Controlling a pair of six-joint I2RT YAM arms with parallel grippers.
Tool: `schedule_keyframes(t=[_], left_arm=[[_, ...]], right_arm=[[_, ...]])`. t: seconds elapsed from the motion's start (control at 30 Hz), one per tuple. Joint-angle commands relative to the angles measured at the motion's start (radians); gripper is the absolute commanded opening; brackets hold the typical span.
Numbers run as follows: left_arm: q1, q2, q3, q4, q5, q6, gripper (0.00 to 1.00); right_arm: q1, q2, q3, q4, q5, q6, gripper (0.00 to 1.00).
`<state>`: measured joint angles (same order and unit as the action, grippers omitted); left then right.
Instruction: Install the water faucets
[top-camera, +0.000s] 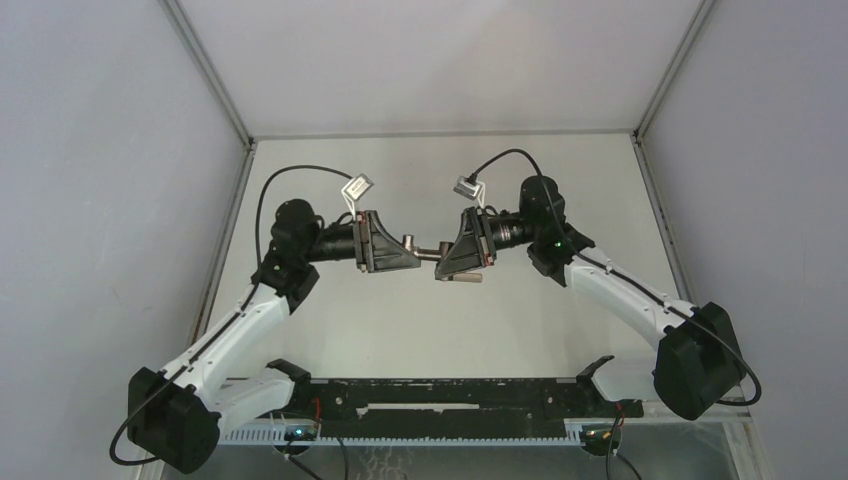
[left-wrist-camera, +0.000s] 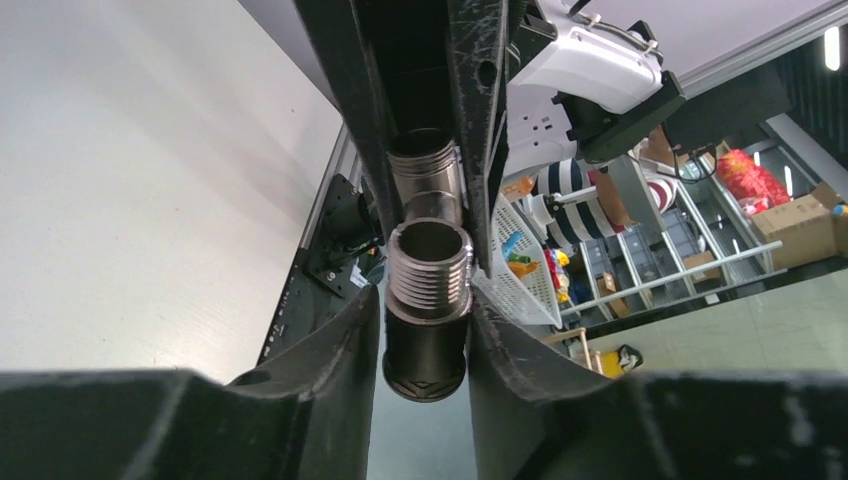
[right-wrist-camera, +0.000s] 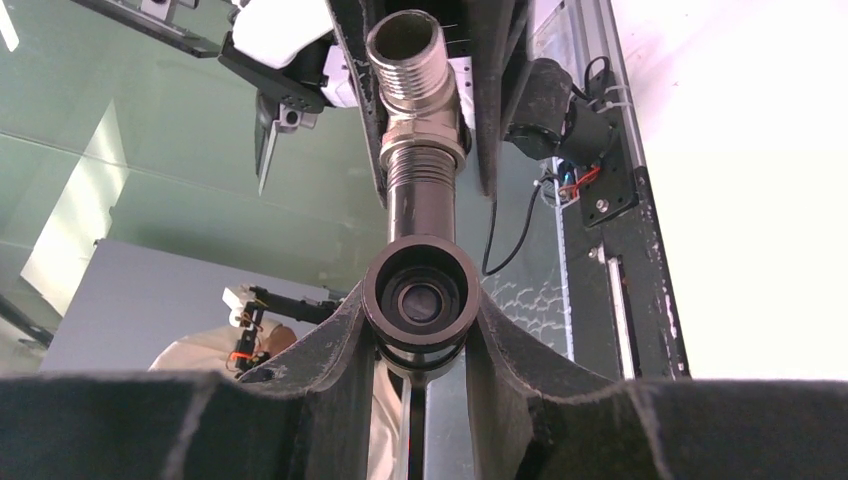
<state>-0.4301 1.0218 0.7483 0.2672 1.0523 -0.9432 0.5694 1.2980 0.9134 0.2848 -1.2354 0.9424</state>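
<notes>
Both grippers meet in mid-air over the middle of the table. My left gripper (top-camera: 410, 254) (left-wrist-camera: 425, 310) is shut on the silvery-grey threaded fitting (top-camera: 408, 240) (left-wrist-camera: 428, 265), whose dark lower end sits between its fingers. My right gripper (top-camera: 444, 258) (right-wrist-camera: 420, 310) is shut on the dark tap piece (top-camera: 431, 252) (right-wrist-camera: 420, 290), gripping its round head. The tap's dark stem runs straight into the fitting (right-wrist-camera: 410, 80), so the two parts sit in line, end to end. A thin lever (top-camera: 466, 281) shows below the right gripper.
A black rail (top-camera: 430, 395) with the arm bases runs along the near table edge. Grey walls close in the left, right and back of the white table (top-camera: 440, 320). A white basket (left-wrist-camera: 520, 280) and shelves show beyond the table in the left wrist view.
</notes>
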Motion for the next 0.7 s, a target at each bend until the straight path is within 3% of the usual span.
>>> schedule_keyframes(t=[0.0,0.03,0.1,0.27,0.43,0.53,0.57,0.67], left_arm=[[0.001,-0.007,0.037,0.049,-0.004,-0.016,0.27],[0.001,-0.004,0.038,0.055,-0.002,-0.019,0.13],[0.000,0.001,0.039,0.056,0.001,-0.024,0.01],[0.000,-0.019,0.028,0.074,-0.011,-0.004,0.00],[0.000,-0.086,0.031,-0.068,-0.030,0.189,0.00],[0.001,-0.114,0.042,-0.202,-0.077,0.340,0.00],[-0.001,-0.123,0.038,-0.205,-0.090,0.359,0.00],[0.001,-0.152,0.019,-0.203,-0.155,0.389,0.00]], right_arm=[[0.013,-0.039,0.053,0.022,-0.009,-0.037,0.00],[0.014,-0.039,0.053,0.021,-0.009,-0.039,0.00],[0.014,-0.039,0.052,0.018,-0.007,-0.043,0.00],[0.008,-0.021,0.053,0.071,-0.012,0.047,0.00],[-0.016,0.035,0.050,0.195,-0.033,0.391,0.00],[-0.025,0.046,0.016,0.272,-0.048,0.586,0.15],[-0.028,0.051,-0.010,0.341,-0.050,0.661,0.28],[-0.035,0.044,-0.049,0.462,-0.045,0.759,0.51]])
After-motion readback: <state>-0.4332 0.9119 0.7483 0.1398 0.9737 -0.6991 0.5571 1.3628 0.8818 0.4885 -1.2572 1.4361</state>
